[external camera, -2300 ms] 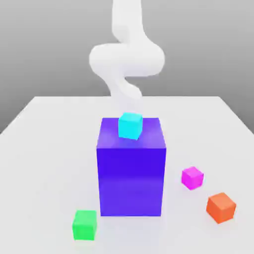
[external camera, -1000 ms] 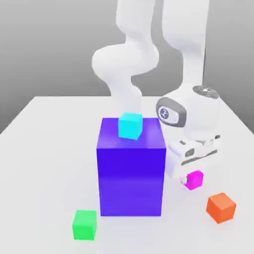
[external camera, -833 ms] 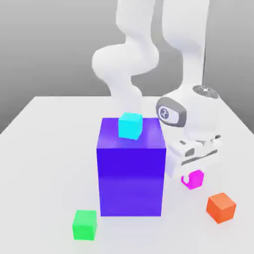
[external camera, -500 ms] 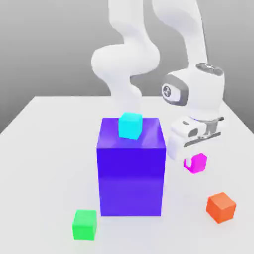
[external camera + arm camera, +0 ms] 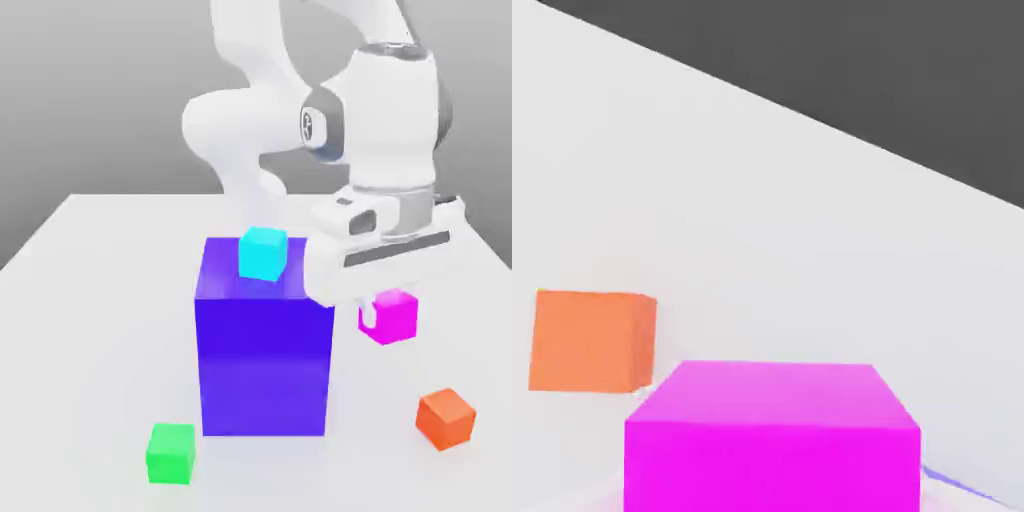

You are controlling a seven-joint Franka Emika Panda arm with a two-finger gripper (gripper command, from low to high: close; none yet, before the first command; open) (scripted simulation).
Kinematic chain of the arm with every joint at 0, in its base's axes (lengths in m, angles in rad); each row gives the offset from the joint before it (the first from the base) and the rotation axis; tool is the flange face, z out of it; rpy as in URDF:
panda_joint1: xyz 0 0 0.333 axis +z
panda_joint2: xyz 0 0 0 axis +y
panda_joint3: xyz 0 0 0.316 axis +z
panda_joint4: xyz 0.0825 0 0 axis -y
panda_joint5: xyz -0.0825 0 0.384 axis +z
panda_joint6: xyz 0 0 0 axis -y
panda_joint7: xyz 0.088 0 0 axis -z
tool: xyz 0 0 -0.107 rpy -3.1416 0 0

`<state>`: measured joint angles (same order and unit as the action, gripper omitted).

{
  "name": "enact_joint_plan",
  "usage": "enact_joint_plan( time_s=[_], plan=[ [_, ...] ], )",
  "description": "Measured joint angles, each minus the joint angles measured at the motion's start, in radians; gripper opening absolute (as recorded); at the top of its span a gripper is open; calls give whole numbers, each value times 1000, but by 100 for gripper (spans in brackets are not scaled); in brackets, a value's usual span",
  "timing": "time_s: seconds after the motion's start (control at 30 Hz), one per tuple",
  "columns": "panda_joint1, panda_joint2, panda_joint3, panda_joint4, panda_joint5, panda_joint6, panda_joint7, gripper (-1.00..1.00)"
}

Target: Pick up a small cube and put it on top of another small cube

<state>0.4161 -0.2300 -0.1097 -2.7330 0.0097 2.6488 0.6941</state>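
1. Currently, the gripper [image 5: 388, 318] is closed on the magenta cube [image 5: 393, 318], its jaws no further apart than the cube's width.
2. The magenta cube is carried above the table [image 5: 110, 340], to the exterior view's right of the blue block [image 5: 265, 365]. One finger shows against its side; the hand is directly over it.
3. In the hand view, the magenta cube is close to the camera, with the orange cube [image 5: 582, 342] beyond it, apart from it.
4. The green cube [image 5: 171, 453] rests on the table near the blue block's base, toward the exterior view's left. Nothing is stacked on it.
5. The cyan cube [image 5: 263, 254] sits on top of the blue block, turned slightly relative to the block's edges.
6. The orange cube rests on the table at the exterior view's right, nearer that camera than the magenta cube, and apart from the gripper.
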Motion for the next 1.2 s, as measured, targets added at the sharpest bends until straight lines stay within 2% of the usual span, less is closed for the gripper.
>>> enact_joint_plan(
  time_s=[0.4, 0.77, 0.87, 1.1, 1.13, 1.2],
  plan=[
    [-117, 67, -141, 65, 2, -25, -102, -100],
    [-240, 223, -259, 121, 18, -19, -201, -100],
    [-278, 282, -262, 138, 38, 1, -236, -100],
    [-312, 440, -201, 151, 178, 131, -340, -100],
    [-320, 462, -189, 153, 195, 148, -353, 100],
    [-320, 462, -189, 153, 195, 148, -353, 100]
  ],
)
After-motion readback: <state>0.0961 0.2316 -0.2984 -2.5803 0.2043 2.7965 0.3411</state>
